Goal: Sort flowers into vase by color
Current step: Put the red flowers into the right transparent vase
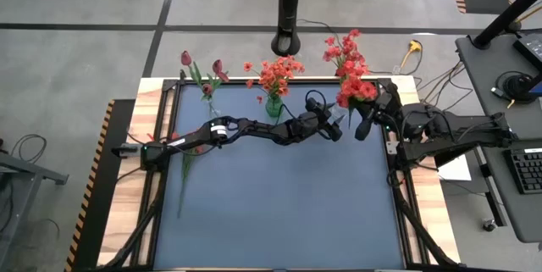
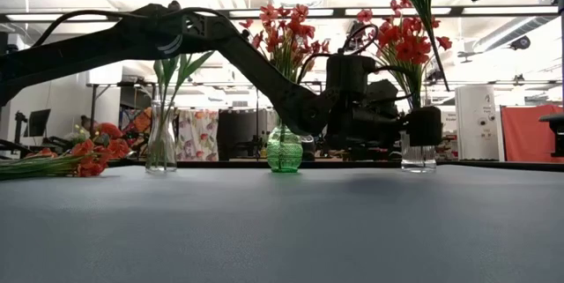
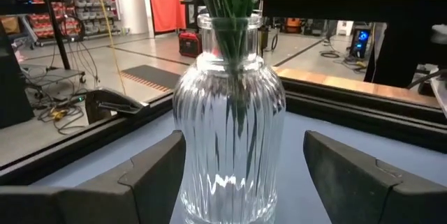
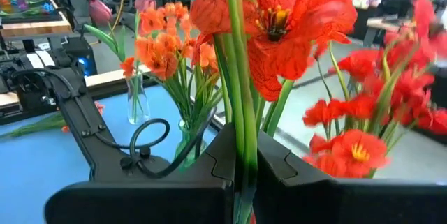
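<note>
Your right pincer holds a red flower over the ribbed glass vase while your left pincer brackets that vase.

Your right pincer point(image 4: 244, 165), near the tabletop's point(image 1: 279, 213) far right corner, is clamped shut on the thin green stem of a red artificial flower point(image 4: 279, 21), blooms up, stem hanging down toward the clear ribbed glass vase point(image 3: 229, 119), which already holds red flowers point(image 1: 351, 73). Your left pincer point(image 3: 237, 175) is open, fingers either side of that vase, not visibly touching it. A small green glass vase of orange-red blooms point(image 1: 273, 77) stands at mid far edge; a slim clear vase with maroon tulip buds point(image 1: 203, 73) stands toward the far left corner; loose stems lie near the left edge. The flower likely handles light, its stem springy and slippery; grip low on the stem. The glass vase could tip, so steady it.
</note>
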You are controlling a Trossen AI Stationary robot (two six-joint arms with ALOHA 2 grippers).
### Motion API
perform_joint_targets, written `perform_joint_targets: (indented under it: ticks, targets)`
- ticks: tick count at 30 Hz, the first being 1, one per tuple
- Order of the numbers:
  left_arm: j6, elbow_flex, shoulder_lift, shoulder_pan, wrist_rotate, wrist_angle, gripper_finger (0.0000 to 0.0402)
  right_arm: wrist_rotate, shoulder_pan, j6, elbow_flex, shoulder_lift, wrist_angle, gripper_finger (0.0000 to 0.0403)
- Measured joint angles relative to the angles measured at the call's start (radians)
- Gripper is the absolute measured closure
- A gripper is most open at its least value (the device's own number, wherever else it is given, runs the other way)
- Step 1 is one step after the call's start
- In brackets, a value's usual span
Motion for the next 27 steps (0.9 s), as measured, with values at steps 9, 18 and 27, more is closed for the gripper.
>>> perform_joint_targets:
  ticks: [9,18,27]
  targets:
    - [0.025,-0.007,-0.001,-0.001,-0.001,-0.057,0.0129,-0.327,0.001,0.192,-0.001,-0.015,-0.106,0.0390]
    - [0.023,-0.019,-0.038,-0.021,-0.013,-0.199,0.0129,-0.341,0.003,0.289,-0.001,-0.019,-0.224,0.0390]
    - [0.034,-0.050,-0.134,-0.069,-0.078,-0.577,0.0129,-0.342,0.003,0.196,-0.001,-0.042,-0.220,0.0390]
